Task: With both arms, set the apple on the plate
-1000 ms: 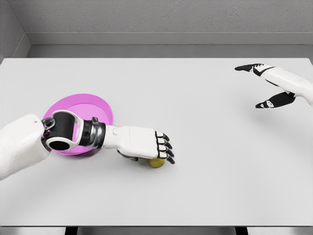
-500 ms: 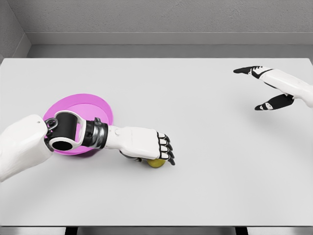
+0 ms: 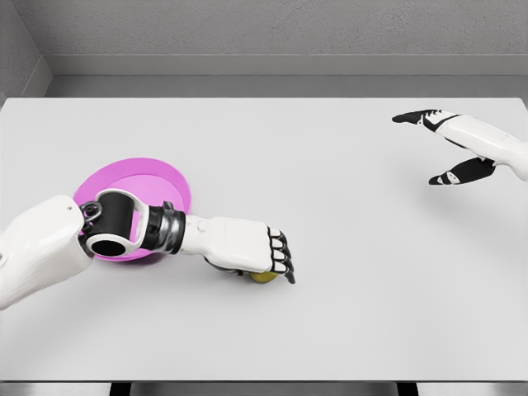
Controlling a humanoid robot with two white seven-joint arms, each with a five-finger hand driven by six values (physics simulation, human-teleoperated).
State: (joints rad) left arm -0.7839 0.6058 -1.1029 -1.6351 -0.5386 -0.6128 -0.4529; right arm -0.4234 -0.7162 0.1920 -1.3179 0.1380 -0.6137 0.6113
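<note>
The left hand [image 3: 256,254] lies palm-down low over the tabletop [image 3: 330,206], its black-tipped fingers [image 3: 280,257] curled down over the apple [image 3: 264,276]. Only a small yellow-green sliver of the fruit shows beneath the knuckles, at the hand's 5 o'clock; whether the fingers truly clamp it or merely cover it cannot be told for sure, though they wrap closely around it. The apple sits on the tabletop, a little below and left of the middle.

From the wrist, the left forearm runs back toward 9 o'clock, its dark cuff and round joint lying across the lower middle of the plate [image 3: 136,177]. The pink plate lies at the hand's 10 o'clock, near it but apart from the apple, with its far rim uncovered and its lower edge showing below the arm.

Toward 3 o'clock from the apple the white surface stretches bare to the right edge, and toward 6 o'clock bare surface reaches the front edge, where dark legs show beneath. Toward 12 o'clock it runs bare to the grey back wall.

The right hand [image 3: 445,148] hovers far off at 2 o'clock, near the right edge, fingers and thumb spread wide apart, holding nothing.
</note>
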